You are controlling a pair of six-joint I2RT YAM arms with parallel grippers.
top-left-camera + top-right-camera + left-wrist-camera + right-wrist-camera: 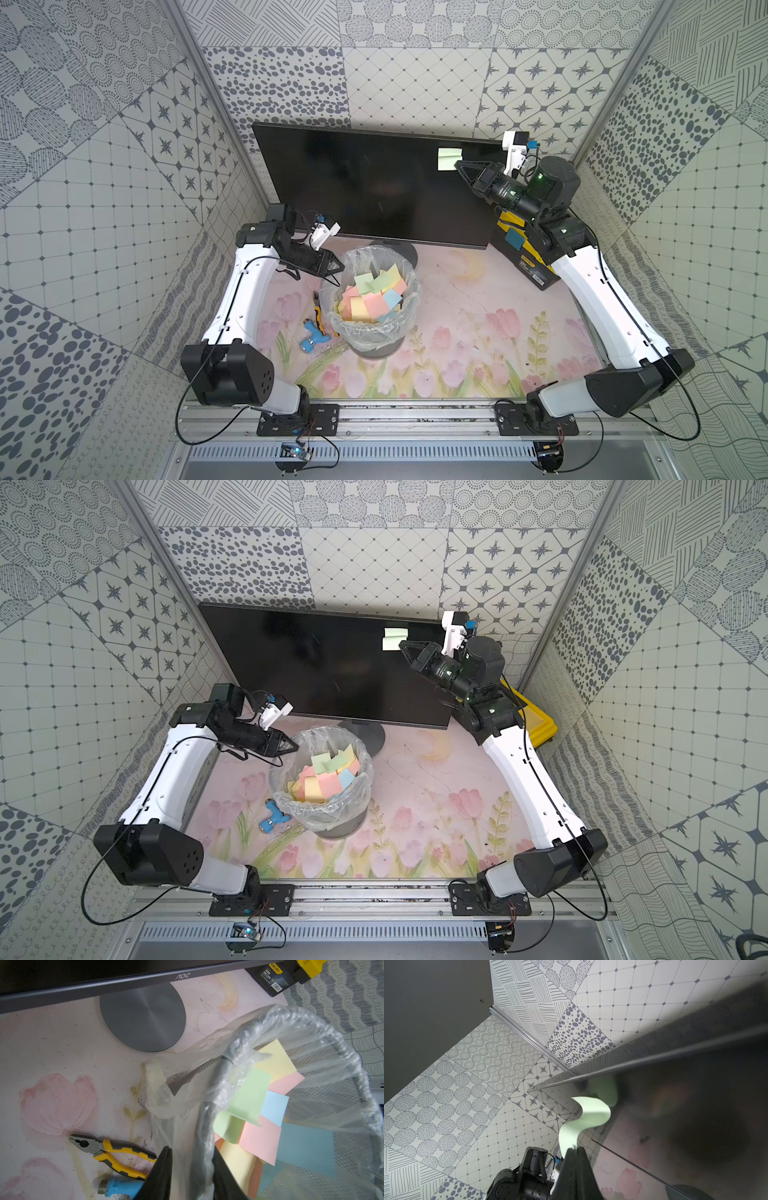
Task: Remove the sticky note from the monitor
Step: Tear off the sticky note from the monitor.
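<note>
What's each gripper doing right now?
Left gripper: closed on the lined rim of the wastebasket.
Right gripper: closed, pinching the green sticky note.

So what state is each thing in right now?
monitor: upright, screen dark.
sticky note: off the screen, lower edge pinched, curling.
right gripper: shut on sticky note.
bin: upright, lined, holding discarded notes.
left gripper: shut on bin rim.
pliers: lying flat, shut.

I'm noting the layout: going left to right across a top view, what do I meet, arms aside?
blue pipe fitting → waste bin → green sticky note in front of the monitor → yellow-and-black toolbox. Left out: pliers, overlapping the fitting.
</note>
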